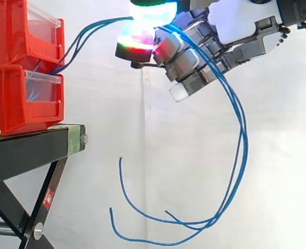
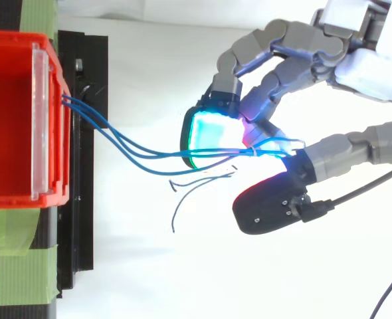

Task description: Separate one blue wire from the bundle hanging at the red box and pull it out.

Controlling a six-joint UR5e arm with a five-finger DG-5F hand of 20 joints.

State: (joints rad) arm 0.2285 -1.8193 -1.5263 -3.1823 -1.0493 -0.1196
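Several blue wires (image 1: 243,150) rise sideways from red box (image 2: 10,119) to hand (image 1: 231,31) pinching them; loose tails droop below.

Bright red is seen on the stacked plastic bins (image 1: 18,78), fronted by clear panels (image 1: 41,85). Against the plain white curtain (image 1: 184,166), thin blue wires (image 1: 241,155) are traced. The grey-and-white jointed robot hand (image 1: 241,28) is lit at its pads (image 1: 137,39) in green, cyan, magenta, red and white. Matt black is shown by the metal stand (image 1: 23,150), patched with pale green tape (image 2: 16,269).

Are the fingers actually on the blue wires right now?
Touching. Side view: the blue wires run into the pinch between the hand's glowing fingers, then drape over its curled fingers and hang down.
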